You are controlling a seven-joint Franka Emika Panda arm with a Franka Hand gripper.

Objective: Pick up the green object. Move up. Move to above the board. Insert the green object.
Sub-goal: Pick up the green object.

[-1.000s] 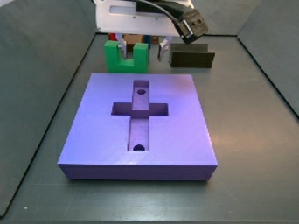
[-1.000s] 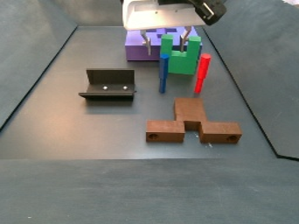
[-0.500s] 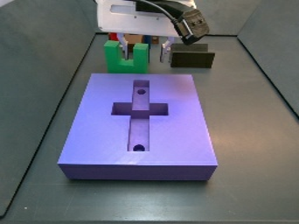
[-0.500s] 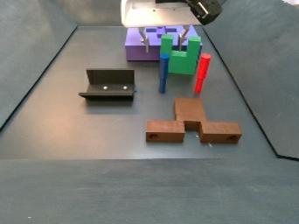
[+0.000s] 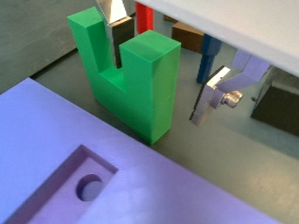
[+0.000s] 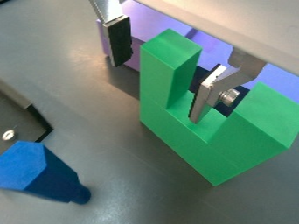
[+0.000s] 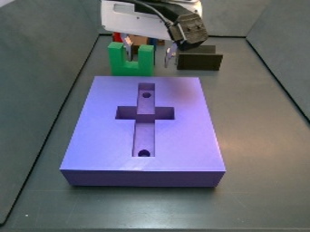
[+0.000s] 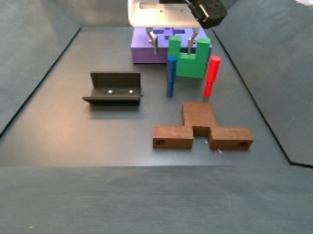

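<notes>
Claw (image 6: 163, 70) open, straddling one prong of the green object (image 6: 211, 122), nothing gripped yet.
The green object stands on the table just behind the board (image 7: 145, 127). You're likely handling a rigid, light, smooth block; pinch that prong's flat faces low and squarely.

Claw (image 6: 163, 66) low, pointing down, fingers (image 6: 212, 94) spread apart.

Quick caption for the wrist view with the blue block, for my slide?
Open gripper straddling one prong of the green object, blue block nearby.
</notes>
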